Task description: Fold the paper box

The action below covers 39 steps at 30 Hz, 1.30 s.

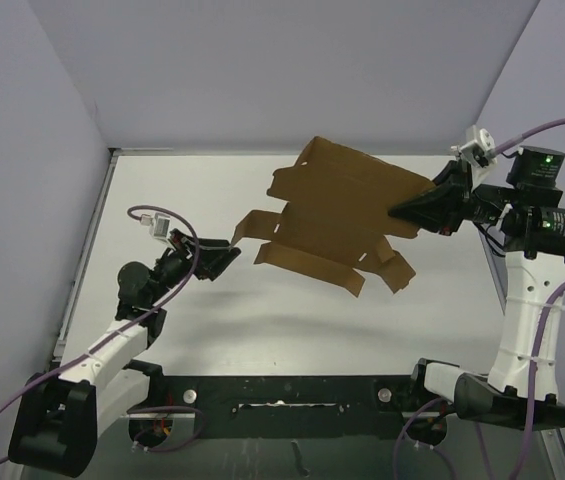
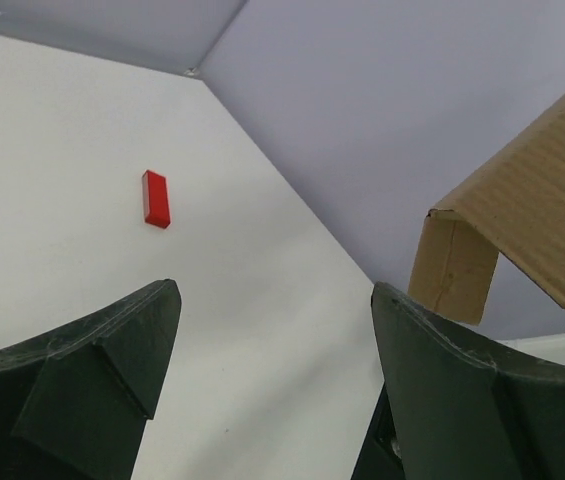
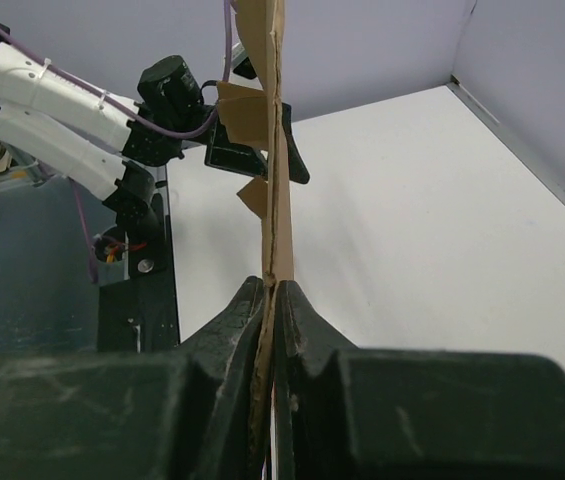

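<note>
The paper box (image 1: 337,215) is a flat brown die-cut sheet with flaps and tabs, held in the air over the middle of the table. My right gripper (image 1: 399,213) is shut on its right edge. In the right wrist view the cardboard (image 3: 274,150) runs edge-on out of the pinched jaws of the right gripper (image 3: 274,288). My left gripper (image 1: 232,250) is open just left of the sheet's left flap and is not touching it. In the left wrist view the left gripper (image 2: 274,300) holds nothing, and a folded flap (image 2: 522,215) hangs at the upper right.
A small red block (image 2: 155,198) lies on the white table (image 2: 82,120) ahead of the left gripper. Purple-grey walls (image 1: 292,60) close the table on three sides. The left arm (image 3: 62,100) shows beyond the sheet in the right wrist view.
</note>
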Available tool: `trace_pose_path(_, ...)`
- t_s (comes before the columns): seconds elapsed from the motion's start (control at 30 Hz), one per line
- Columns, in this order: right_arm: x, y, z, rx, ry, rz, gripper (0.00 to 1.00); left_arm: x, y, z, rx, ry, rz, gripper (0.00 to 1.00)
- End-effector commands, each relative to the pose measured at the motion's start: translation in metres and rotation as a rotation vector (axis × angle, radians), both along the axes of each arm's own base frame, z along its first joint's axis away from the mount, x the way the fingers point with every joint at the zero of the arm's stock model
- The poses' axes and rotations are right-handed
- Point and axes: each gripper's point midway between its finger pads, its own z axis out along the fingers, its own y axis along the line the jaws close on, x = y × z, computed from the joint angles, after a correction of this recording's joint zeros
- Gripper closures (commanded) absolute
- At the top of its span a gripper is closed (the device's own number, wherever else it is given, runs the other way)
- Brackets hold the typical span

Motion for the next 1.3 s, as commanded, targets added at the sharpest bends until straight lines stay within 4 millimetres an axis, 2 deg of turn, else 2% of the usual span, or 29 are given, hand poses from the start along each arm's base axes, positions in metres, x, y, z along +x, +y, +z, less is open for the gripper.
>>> trace_pose_path(0.0,-0.015,0.003,0.032,0.06,-0.034,0.1,1.0,-0.019,-0.009,0.056,-0.092,-0.229,-0.092,0.24)
trace_pose_path(0.13,-0.018,0.002,0.039,0.07,-0.037,0.118,1.0,-0.021,-0.016,0.062,-0.099,-0.234,-0.109,0.26)
trace_pose_path(0.27,-0.019,0.002,0.042,0.072,-0.039,0.127,1.0,-0.029,-0.033,0.072,-0.095,-0.261,-0.168,0.26)
trace_pose_path(0.43,-0.022,0.002,0.043,0.075,-0.041,0.133,1.0,-0.029,-0.055,0.077,-0.098,-0.276,-0.194,0.27)
trace_pose_path(0.57,-0.024,0.002,0.045,0.075,-0.047,0.136,1.0,-0.026,-0.064,0.08,-0.104,-0.289,-0.207,0.3)
trace_pose_path(0.73,-0.025,0.002,0.046,0.074,-0.051,0.138,1.0,-0.036,-0.058,0.088,-0.156,-0.347,-0.219,0.28)
trace_pose_path(0.87,-0.024,0.002,0.046,0.074,-0.048,0.135,1.0,-0.044,-0.048,0.08,-0.152,-0.337,-0.201,0.2)
trace_pose_path(1.0,-0.024,0.002,0.046,0.074,-0.047,0.134,1.0,-0.039,-0.03,0.074,-0.147,-0.285,-0.143,0.15)
trace_pose_path(1.07,-0.024,0.002,0.046,0.073,-0.048,0.134,1.0,-0.036,-0.027,0.073,-0.138,-0.267,-0.138,0.18)
trace_pose_path(1.27,-0.025,0.002,0.046,0.075,-0.045,0.135,1.0,-0.022,-0.029,0.071,-0.178,-0.231,-0.147,0.39)
